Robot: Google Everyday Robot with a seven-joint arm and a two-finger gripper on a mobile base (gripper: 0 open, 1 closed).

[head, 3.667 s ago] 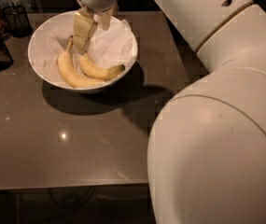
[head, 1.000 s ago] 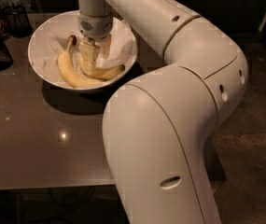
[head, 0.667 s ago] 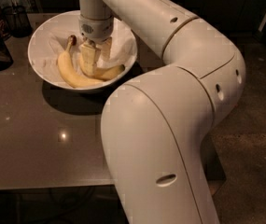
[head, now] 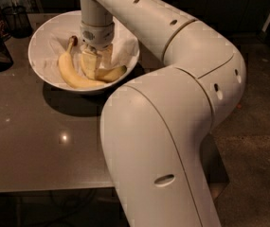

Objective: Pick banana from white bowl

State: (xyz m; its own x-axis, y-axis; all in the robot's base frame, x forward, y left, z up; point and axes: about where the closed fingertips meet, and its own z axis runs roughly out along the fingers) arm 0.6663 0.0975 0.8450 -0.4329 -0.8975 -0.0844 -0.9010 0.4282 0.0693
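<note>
The white bowl, lined with crumpled white paper, stands at the back left of the dark table. Two bananas lie in it. The thicker banana with a dark brown stem end curves along the bowl's left and front. The slimmer banana lies to its right, its dark tip pointing right; its left part is hidden under my gripper. My gripper points straight down into the bowl, right over the slimmer banana and touching or almost touching it.
Dark glass containers stand at the table's back left, beside the bowl. My large white arm fills the right and the foreground and hides much of the table. The table's front edge runs near the bottom.
Since 3.7 s ago my gripper has come down from above the bowl onto the slimmer banana. Over the last second it has stayed there and the bananas have not moved.
</note>
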